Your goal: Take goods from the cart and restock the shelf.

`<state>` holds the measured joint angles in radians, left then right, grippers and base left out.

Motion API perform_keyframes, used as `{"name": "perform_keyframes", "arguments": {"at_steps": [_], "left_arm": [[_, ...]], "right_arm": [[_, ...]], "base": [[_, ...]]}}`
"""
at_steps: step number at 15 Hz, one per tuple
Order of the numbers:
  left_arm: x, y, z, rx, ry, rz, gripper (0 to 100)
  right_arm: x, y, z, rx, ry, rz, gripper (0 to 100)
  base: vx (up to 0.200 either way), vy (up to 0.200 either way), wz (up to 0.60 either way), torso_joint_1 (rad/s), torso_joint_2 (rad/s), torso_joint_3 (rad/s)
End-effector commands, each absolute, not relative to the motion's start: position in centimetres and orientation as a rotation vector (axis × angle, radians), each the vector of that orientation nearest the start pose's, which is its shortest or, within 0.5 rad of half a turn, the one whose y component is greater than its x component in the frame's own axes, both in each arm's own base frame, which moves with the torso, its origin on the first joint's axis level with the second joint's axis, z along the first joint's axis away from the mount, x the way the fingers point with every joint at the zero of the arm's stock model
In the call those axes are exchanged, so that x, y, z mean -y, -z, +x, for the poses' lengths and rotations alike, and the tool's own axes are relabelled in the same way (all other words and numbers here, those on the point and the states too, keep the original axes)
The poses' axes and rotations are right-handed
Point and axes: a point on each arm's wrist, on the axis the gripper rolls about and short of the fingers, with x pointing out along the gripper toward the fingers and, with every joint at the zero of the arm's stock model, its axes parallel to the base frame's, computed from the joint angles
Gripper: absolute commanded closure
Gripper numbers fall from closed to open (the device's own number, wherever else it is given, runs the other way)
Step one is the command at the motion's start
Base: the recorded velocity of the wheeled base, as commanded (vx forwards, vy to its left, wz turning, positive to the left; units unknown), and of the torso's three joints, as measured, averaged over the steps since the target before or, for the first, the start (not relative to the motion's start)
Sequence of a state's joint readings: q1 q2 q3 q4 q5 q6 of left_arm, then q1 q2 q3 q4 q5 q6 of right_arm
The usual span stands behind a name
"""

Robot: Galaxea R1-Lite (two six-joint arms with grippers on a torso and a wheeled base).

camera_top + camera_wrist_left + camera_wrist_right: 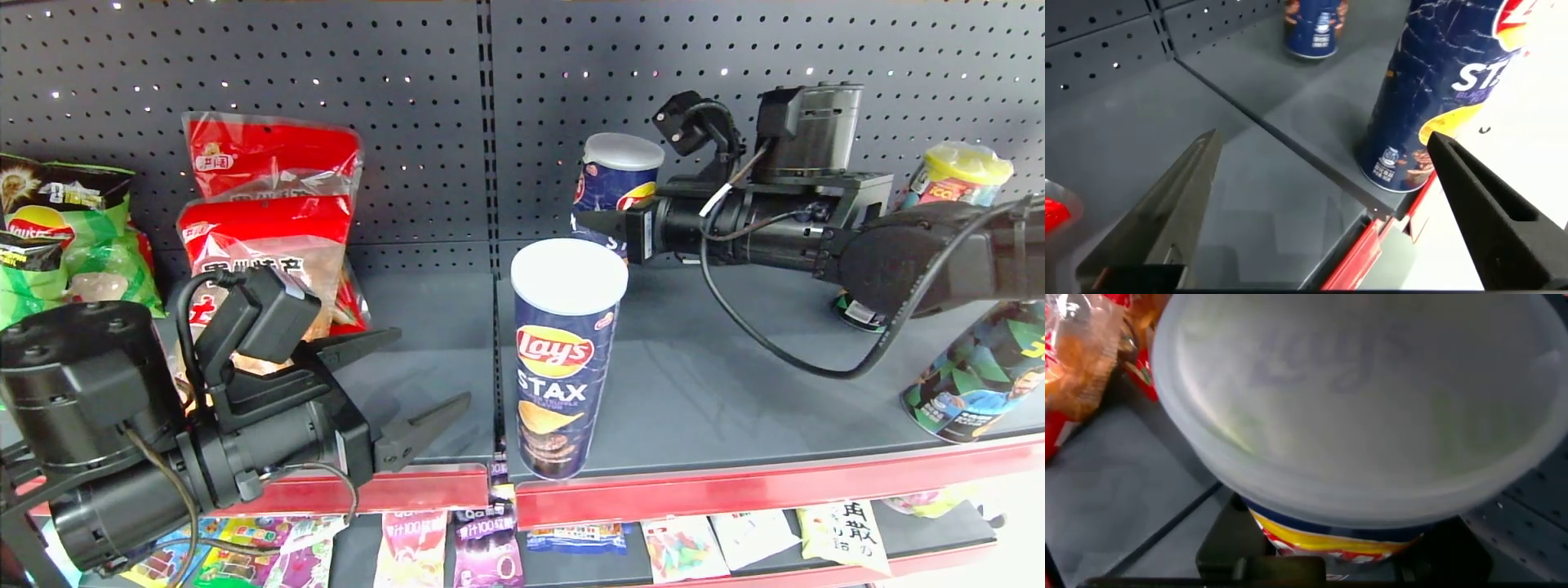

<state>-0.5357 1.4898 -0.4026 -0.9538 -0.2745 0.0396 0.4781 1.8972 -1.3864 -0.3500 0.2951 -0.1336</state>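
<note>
right end effector (608, 222) is clamped on the back chips can (622, 155), upright deep on the shelf (718, 384), while the left end effector (434, 363) sits wide open just left of the upright front chips can (563, 359), so it's the nearer arm there

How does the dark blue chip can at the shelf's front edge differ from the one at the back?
The front dark blue chip can stands free at the shelf edge; the rear dark blue chip can is held by the right gripper near the back panel. The front can shows whole; the rear can's base is hidden. Both have white lids.
</note>
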Motion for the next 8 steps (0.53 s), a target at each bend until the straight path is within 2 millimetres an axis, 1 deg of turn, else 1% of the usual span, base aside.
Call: {"name": "perform_keyframes", "arguments": {"at_steps": [1, 5, 8], "left_arm": [[12.1, -16.4, 19.2, -0.130, 0.808, 0.055, 0], [12.1, -16.4, 19.2, -0.128, 0.808, 0.055, 0], [12.1, -16.3, 19.2, -0.132, 0.807, 0.054, 0]], "right_arm": [[-18.8, -24.3, 34.7, -0.119, -0.785, -0.142, 100], [-19.4, -23.5, 35.3, -0.136, -0.793, -0.144, 100], [-19.9, -23.4, 35.7, -0.129, -0.799, -0.144, 100]], "base": [[0.000, 0.000, 0.00, 0.000, 0.00, 0.000], [0.000, 0.000, 0.00, 0.000, 0.00, 0.000], [0.000, 0.000, 0.00, 0.000, 0.00, 0.000]]}}
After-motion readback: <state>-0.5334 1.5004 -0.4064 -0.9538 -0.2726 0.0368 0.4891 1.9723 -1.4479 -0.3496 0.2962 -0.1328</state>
